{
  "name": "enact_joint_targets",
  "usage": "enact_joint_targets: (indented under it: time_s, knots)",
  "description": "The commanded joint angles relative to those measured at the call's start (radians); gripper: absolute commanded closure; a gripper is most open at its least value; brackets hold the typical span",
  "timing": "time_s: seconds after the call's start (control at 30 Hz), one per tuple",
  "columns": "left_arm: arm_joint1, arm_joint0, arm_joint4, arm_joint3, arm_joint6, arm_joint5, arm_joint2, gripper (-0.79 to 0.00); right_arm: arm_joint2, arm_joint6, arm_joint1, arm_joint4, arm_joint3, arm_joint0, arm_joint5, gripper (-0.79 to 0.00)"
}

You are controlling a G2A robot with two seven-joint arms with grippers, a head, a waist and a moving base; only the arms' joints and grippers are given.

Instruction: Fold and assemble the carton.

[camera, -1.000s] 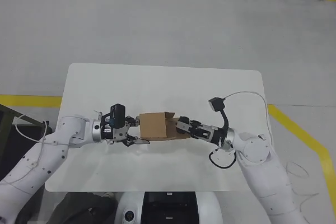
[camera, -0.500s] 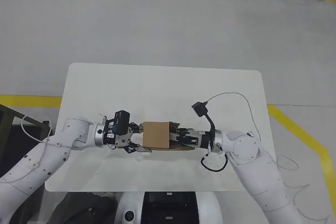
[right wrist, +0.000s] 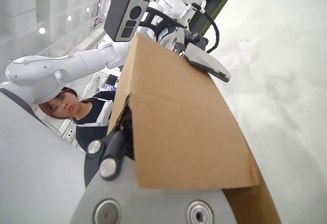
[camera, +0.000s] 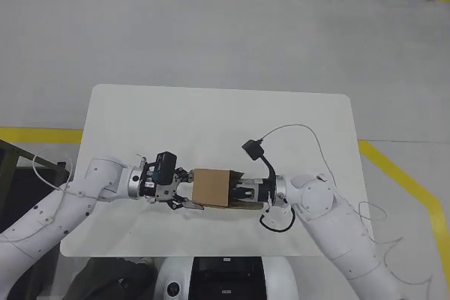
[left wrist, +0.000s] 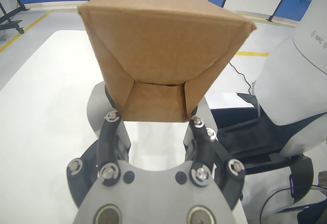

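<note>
The carton (camera: 210,187) covers most of the right gripper (camera: 241,192), so its hold cannot be told (a rough corrugated edge lies right against it in the right wrist view). The left gripper (left wrist: 153,114) is spread wide, its fingers (left wrist: 108,130) clasping the carton's end on both side walls. The carton is between the two grippers, over the middle of the table, slightly toward its robot-side edge, about midway along. Its long axis runs parallel to that edge, one end toward each gripper.
</note>
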Motion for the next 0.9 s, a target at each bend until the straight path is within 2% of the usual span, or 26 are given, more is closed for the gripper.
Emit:
enact_joint_targets:
  time_s: [0.0,0.87]
  knots:
    - [0.003,-0.005,-0.001,0.002,0.004,0.000,0.006,-0.280,-0.013,-0.002,-0.002,0.013,0.013,0.008,-0.006,0.000]
    - [0.025,-0.050,-0.013,0.006,0.033,0.000,0.064,-0.265,-0.106,-0.062,-0.018,0.025,0.088,0.079,-0.007,0.000]
